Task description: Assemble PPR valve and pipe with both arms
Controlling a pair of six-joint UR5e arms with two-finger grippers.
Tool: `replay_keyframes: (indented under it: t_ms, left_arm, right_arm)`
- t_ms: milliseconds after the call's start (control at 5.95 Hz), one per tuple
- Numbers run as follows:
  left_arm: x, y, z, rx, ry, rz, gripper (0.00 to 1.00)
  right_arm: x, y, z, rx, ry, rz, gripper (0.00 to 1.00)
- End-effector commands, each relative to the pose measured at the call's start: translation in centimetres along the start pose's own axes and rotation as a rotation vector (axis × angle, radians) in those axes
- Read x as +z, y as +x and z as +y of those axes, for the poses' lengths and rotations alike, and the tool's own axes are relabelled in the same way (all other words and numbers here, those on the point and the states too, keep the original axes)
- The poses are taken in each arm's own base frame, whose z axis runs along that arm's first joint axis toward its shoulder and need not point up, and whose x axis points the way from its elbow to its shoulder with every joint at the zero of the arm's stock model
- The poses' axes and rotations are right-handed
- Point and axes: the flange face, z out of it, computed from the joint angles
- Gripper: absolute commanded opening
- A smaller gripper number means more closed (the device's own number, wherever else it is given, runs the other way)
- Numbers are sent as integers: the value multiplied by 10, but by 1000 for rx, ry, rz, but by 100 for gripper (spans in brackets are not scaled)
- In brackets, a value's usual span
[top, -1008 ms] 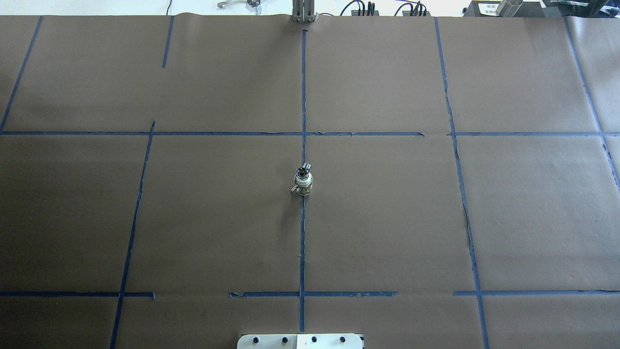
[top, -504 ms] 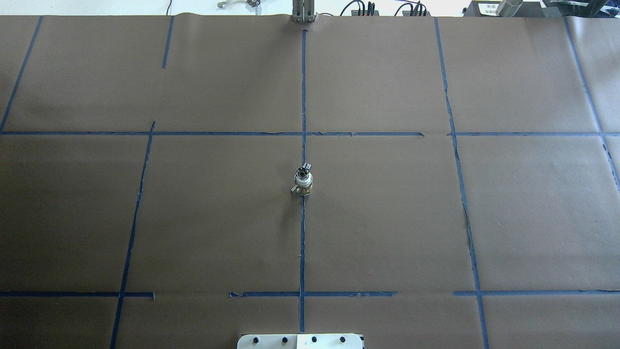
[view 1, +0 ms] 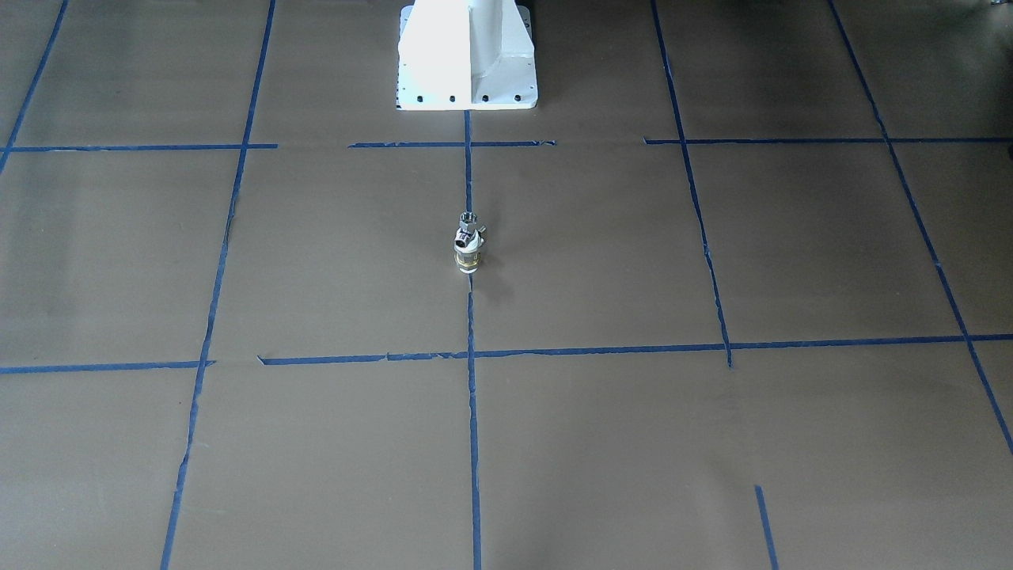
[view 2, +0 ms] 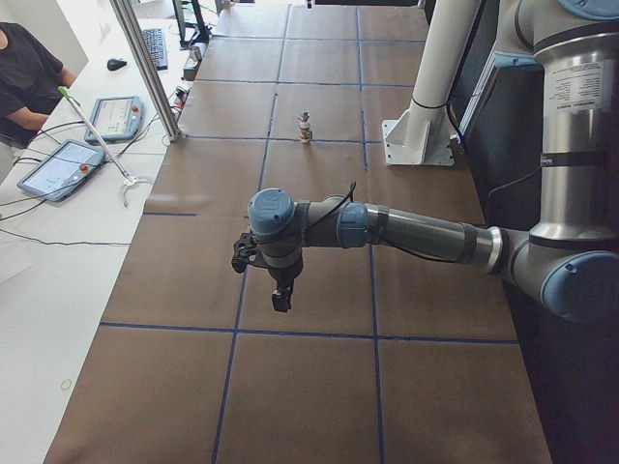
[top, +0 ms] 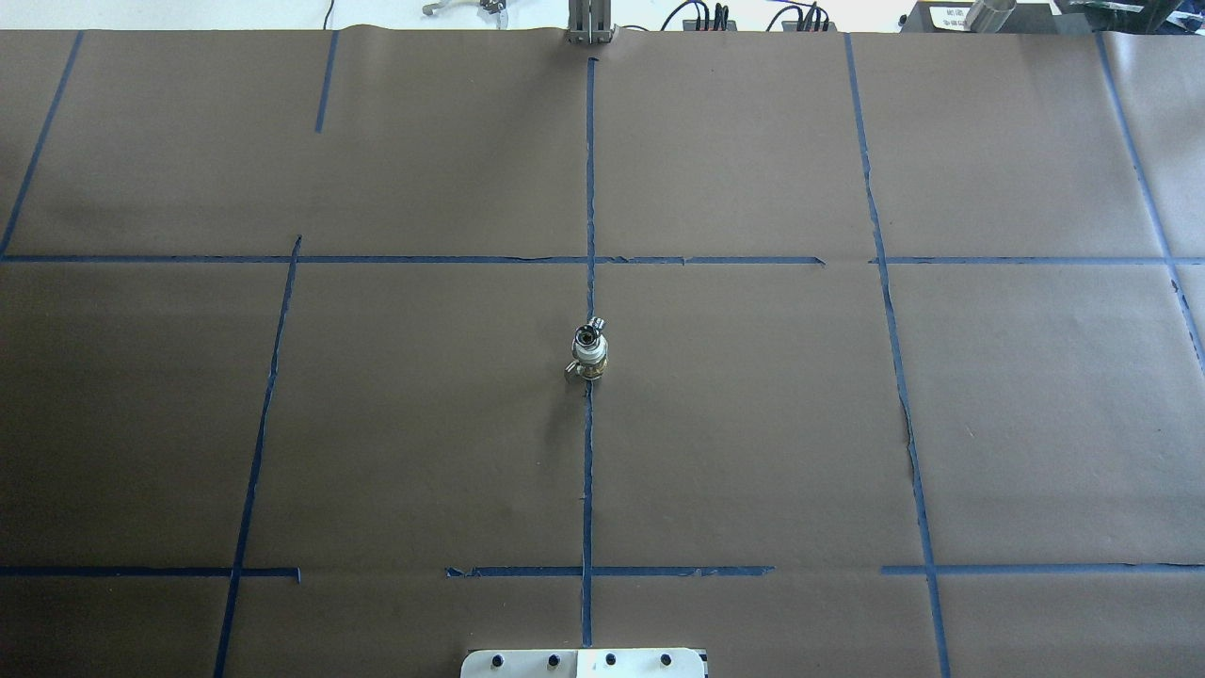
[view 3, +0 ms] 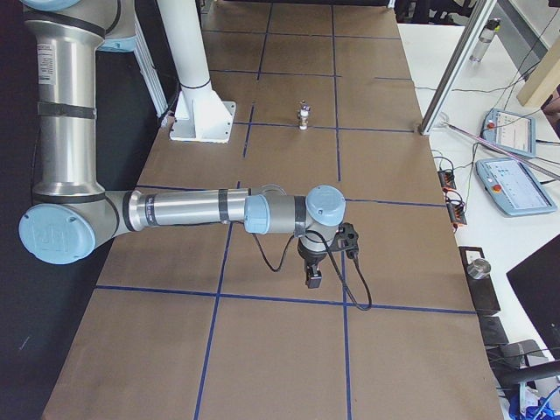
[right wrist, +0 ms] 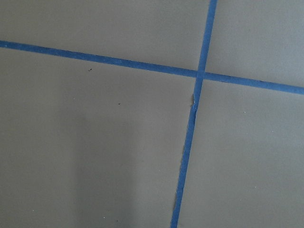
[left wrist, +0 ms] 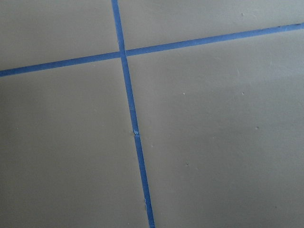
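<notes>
**A:** On the centre line of blue tape (top: 589, 188), what's standing there?

**B:** The pipe (top: 590, 354), upright on the brown paper (top: 424, 424). The PPR valve (top: 587, 332) sits on the pipe's upper end, touching it. In the overhead view the pair is at mid-table, with the white robot base (top: 584, 664) down at 6 o'clock from it.

**A:** Is either arm near it?

**B:** No. In the exterior left view the left gripper (view 2: 281, 302) hangs pointing down over the paper, and the stack is far off at its 12 o'clock. In the exterior right view the right gripper (view 3: 312, 280) hangs the same way, again with the stack well apart at 12 o'clock.

**A:** Are the fingers spread or closed?

**B:** I cannot tell for either one. Each gripper shows only in its side view, small and dark. Nothing can be seen held in them.

**A:** And the wrist cameras?

**B:** Each shows only bare paper and a crossing of tape lines.
</notes>
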Motion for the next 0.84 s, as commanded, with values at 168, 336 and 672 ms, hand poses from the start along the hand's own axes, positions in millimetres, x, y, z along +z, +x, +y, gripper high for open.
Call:
replay_keyframes:
  t_ms: [168, 336, 672]
  left_arm:
    - [-2, 7, -5, 18, 5, -4, 100]
    - [-5, 9, -5, 25, 11, -7, 100]
    - [-9, 13, -11, 33, 18, -8, 100]
  right_arm:
    - [-2, -4, -8, -15, 9, 0, 100]
    - [-4, -5, -8, -17, 13, -1, 100]
    - [-6, -7, -9, -23, 17, -1, 100]
